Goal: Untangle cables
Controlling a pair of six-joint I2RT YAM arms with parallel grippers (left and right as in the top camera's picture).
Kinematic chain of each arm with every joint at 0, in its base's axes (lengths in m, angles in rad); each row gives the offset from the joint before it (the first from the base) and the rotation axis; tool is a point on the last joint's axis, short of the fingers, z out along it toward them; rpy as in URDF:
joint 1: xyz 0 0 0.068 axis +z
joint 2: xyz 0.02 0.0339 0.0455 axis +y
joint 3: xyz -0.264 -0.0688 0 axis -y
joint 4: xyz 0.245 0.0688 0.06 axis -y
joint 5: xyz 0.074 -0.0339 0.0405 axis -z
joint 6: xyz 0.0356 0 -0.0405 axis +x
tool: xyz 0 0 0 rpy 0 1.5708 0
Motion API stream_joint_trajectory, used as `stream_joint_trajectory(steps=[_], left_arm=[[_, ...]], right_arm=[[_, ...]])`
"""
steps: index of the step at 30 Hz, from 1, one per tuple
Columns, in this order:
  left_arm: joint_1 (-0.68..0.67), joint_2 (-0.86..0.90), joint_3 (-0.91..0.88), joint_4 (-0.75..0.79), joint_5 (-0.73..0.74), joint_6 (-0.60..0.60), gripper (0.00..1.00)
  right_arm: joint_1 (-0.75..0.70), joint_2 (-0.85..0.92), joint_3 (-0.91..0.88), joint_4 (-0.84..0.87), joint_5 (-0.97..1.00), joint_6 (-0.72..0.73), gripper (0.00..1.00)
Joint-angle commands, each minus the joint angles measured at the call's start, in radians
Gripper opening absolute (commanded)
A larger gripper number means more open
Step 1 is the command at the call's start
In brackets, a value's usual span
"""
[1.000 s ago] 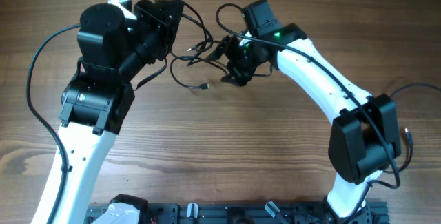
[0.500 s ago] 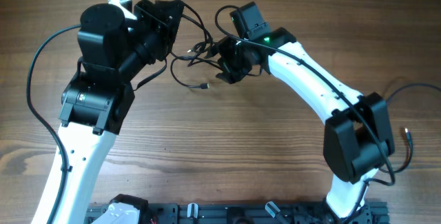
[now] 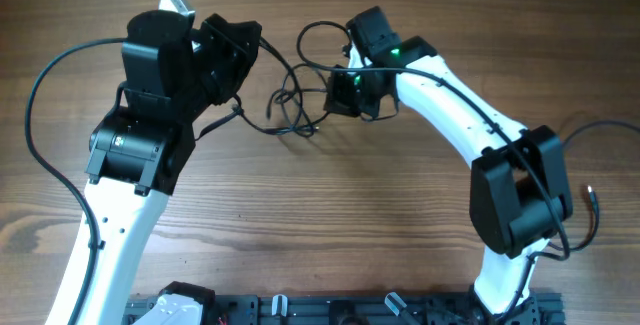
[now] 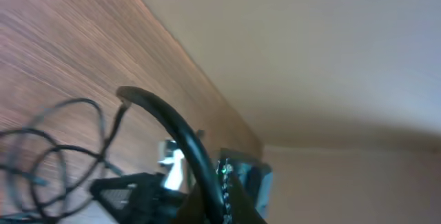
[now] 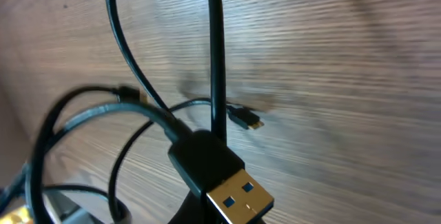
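Note:
The cables [image 3: 292, 105] are thin black cords in a loose tangle, strung between my two grippers over the wooden table [image 3: 330, 195]. At its left end, my left gripper [image 3: 252, 45] is shut on a cord. In the left wrist view that cord [image 4: 172, 124] arcs out of the closed jaws toward looser loops [image 4: 41, 162]. My right gripper [image 3: 338, 90] is shut on a thin black cord, with a gold-tipped USB plug hanging in front of it. Cords [image 5: 117, 38] run away from the plug, and a small metallic plug end [image 5: 246, 118] lies on the wood beyond.
Thicker black arm cables curve at the far left [image 3: 40, 95] and far right [image 3: 590, 210]. A black rail [image 3: 350, 310] runs along the front edge. In the left wrist view the table ends at a beige wall [image 4: 310, 58].
My right gripper has moved down and shut on a cord. The tangle has drawn together and shifted right between the grippers. The left arm turned slightly.

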Motion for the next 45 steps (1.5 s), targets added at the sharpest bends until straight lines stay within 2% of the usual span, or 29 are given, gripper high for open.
stream_joint_trajectory(steps=[1,3,7,10,15,19,26,34,40,42,45], left_arm=[[0.008,-0.003,0.016,-0.012,-0.021,0.222,0.04],[0.012,-0.003,0.016,-0.021,-0.041,0.268,0.04],[0.032,-0.003,0.016,-0.060,-0.111,0.275,0.04],[0.042,-0.003,0.016,-0.086,-0.116,0.275,0.04],[0.042,-0.002,0.016,-0.120,-0.138,0.394,0.04],[0.042,0.013,0.016,-0.194,-0.243,0.398,0.04],[0.042,0.083,0.016,-0.225,-0.249,0.398,0.04],[0.042,0.088,0.016,-0.288,-0.303,0.402,0.04],[0.062,0.076,0.031,-0.311,-0.305,0.495,0.04],[0.094,0.063,0.086,-0.333,-0.301,0.556,0.04],[0.160,0.045,0.197,-0.387,-0.301,0.584,0.04]], right_arm=[[-0.056,-0.047,-0.001,-0.041,0.072,-0.145,0.04],[-0.090,-0.088,-0.001,-0.073,0.138,-0.172,0.04],[-0.188,-0.190,-0.001,-0.139,0.261,-0.175,0.04],[-0.264,-0.261,-0.001,-0.159,0.262,-0.232,0.04],[-0.335,-0.344,-0.001,-0.171,0.261,-0.255,0.04],[-0.339,-0.357,-0.001,-0.185,0.258,-0.254,0.04],[-0.340,-0.357,-0.002,-0.200,0.270,-0.304,0.04],[-0.340,-0.357,-0.002,-0.261,0.394,-0.327,0.04],[-0.340,-0.356,-0.002,-0.268,0.441,-0.294,0.04],[-0.340,-0.353,-0.002,-0.249,0.441,-0.274,0.05],[-0.340,-0.350,-0.002,-0.235,0.434,-0.237,0.05]])
